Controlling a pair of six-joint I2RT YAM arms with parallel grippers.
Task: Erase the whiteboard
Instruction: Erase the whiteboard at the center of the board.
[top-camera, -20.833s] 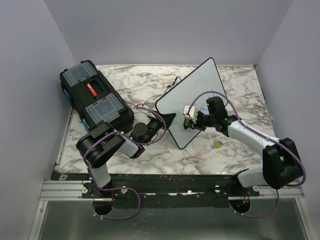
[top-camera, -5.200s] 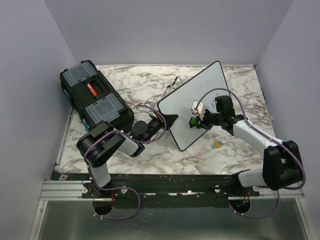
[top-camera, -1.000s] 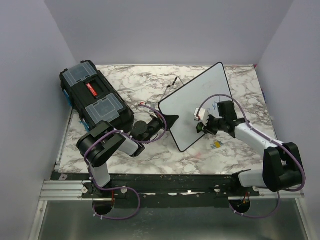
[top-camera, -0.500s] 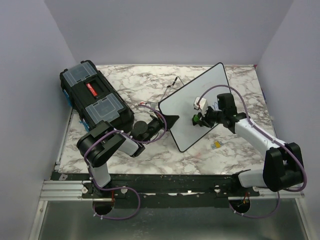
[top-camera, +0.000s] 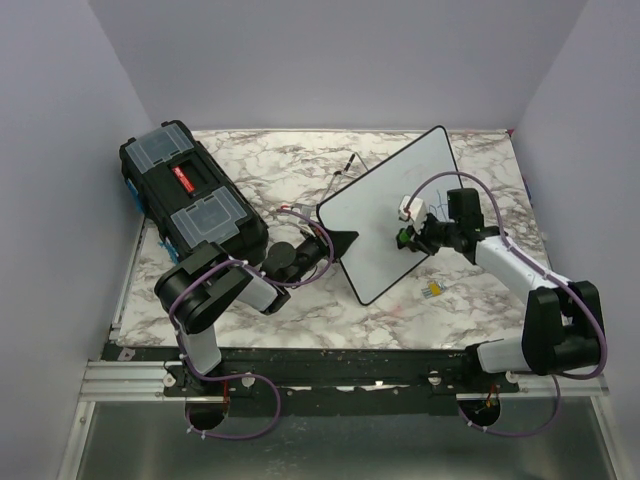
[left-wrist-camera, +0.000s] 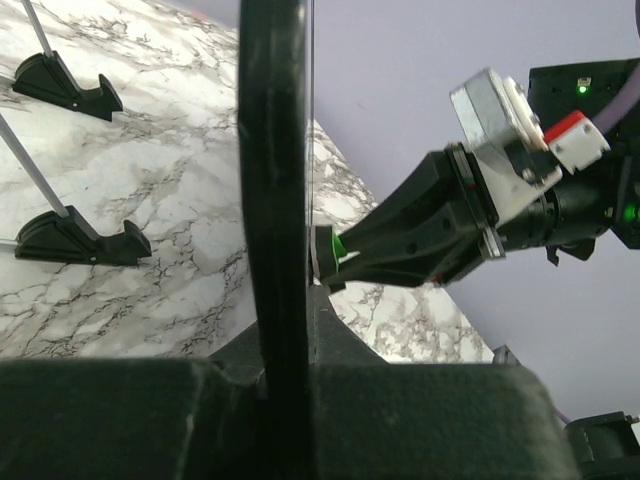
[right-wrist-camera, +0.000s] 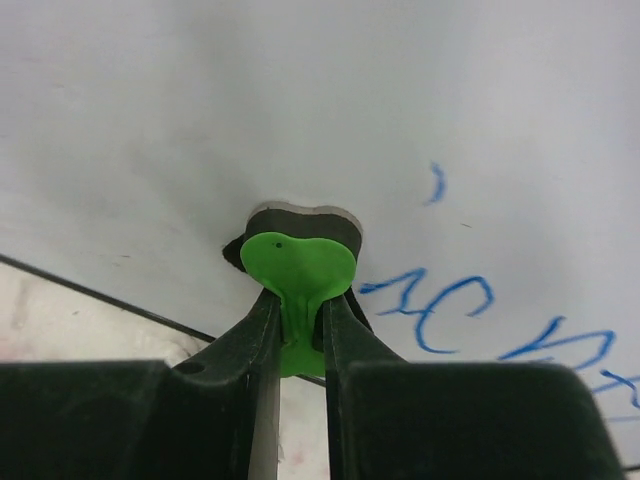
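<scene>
The whiteboard (top-camera: 375, 215) stands tilted on edge on the marble table, white with a thin black frame. Blue handwriting (top-camera: 428, 208) remains near its right part and shows in the right wrist view (right-wrist-camera: 440, 300). My left gripper (top-camera: 335, 242) is shut on the board's lower left edge; the left wrist view shows the black frame (left-wrist-camera: 272, 200) running between its fingers (left-wrist-camera: 285, 350). My right gripper (top-camera: 405, 237) is shut on a green eraser (right-wrist-camera: 298, 265) and presses its dark pad against the board face (right-wrist-camera: 300, 100), just left of the writing. The eraser also shows in the left wrist view (left-wrist-camera: 335, 255).
A black toolbox (top-camera: 190, 200) lies at the left of the table. A small yellowish object (top-camera: 432, 290) lies on the marble below the right gripper. The board's two black feet (left-wrist-camera: 75, 240) stick out behind it. Purple walls close in the sides and the back.
My right gripper has moved the eraser up and then to the right across the board, towards the blue writing. The left gripper and the board have shifted slightly to the right.
</scene>
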